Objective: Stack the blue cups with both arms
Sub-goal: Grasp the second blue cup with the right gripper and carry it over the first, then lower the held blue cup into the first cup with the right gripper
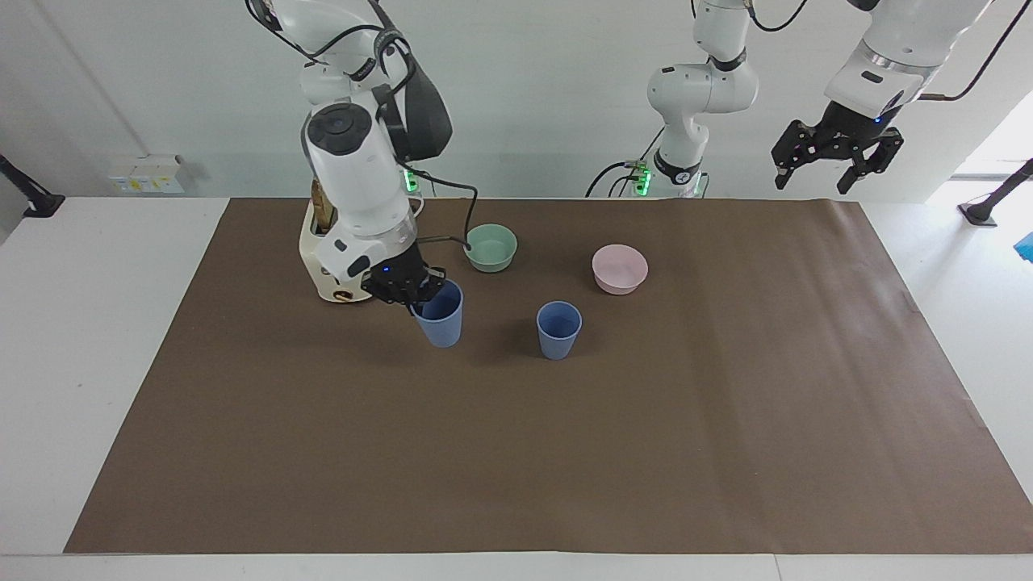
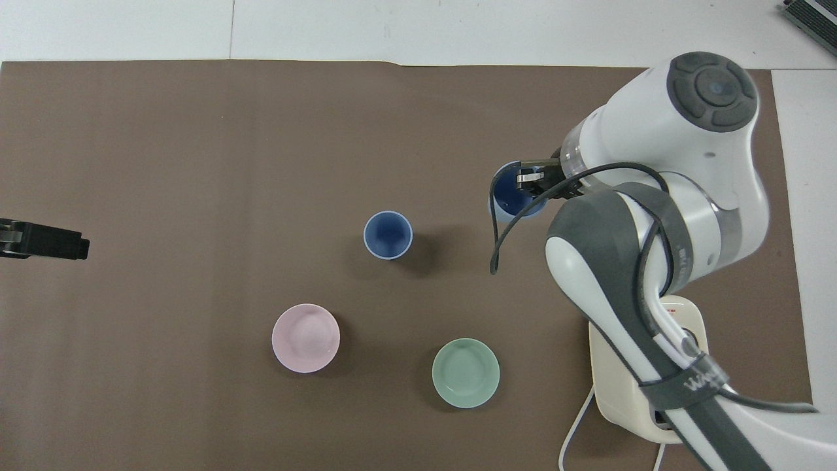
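My right gripper [image 1: 419, 296] is shut on the rim of one blue cup [image 1: 441, 315] and holds it upright, lifted well over the mat between the toaster and the second cup. In the overhead view the right gripper [image 2: 527, 180] covers part of the held cup [image 2: 511, 198]. The second blue cup [image 1: 558, 329] stands upright in the middle of the mat and also shows in the overhead view [image 2: 388, 235]. My left gripper [image 1: 835, 165] is open and empty, waiting high over the left arm's end of the table; its tip shows in the overhead view [image 2: 42, 239].
A pale green bowl [image 1: 490, 247] and a pink bowl [image 1: 619, 268] sit nearer to the robots than the standing cup. A cream toaster [image 1: 321, 266] stands at the right arm's end, partly under the right arm. A brown mat [image 1: 565, 452] covers the table.
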Robot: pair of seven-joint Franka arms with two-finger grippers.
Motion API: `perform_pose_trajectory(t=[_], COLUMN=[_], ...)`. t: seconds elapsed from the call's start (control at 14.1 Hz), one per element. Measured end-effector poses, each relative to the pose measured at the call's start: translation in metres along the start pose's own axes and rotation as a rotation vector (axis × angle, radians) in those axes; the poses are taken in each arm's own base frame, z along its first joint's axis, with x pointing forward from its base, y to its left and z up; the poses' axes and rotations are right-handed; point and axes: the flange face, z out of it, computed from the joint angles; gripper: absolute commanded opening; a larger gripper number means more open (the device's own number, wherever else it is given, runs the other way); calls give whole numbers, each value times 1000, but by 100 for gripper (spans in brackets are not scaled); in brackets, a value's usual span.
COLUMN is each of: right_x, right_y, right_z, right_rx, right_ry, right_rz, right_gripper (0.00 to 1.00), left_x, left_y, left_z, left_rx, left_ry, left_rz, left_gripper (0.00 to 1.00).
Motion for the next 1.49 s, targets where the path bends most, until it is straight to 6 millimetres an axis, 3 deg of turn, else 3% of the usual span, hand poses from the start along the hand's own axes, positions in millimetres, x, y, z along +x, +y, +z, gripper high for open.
perform_pose_trajectory(t=[0.28,0.5,0.71,0.99,1.49], right_x=[-20,-31,-38,-41,-41], right_y=[-60,-92,-109,-136,-163], right_z=[-6,-16,-15,4,32], right_rx=[15,33,38,19,36], right_ry=[12,29,27,23,24], right_rz=[39,31,27,42,36], right_gripper=[0,0,0,0,0], left_x=[0,0,0,0,0], left_y=[1,2,3,3,3], left_z=[0,0,0,1,2], left_rx=[0,-1,-1,-1,-1], left_ry=[0,0,-2,-2,-5], left_rz=[2,3,5,5,6], left_gripper=[100,100,100,100,100])
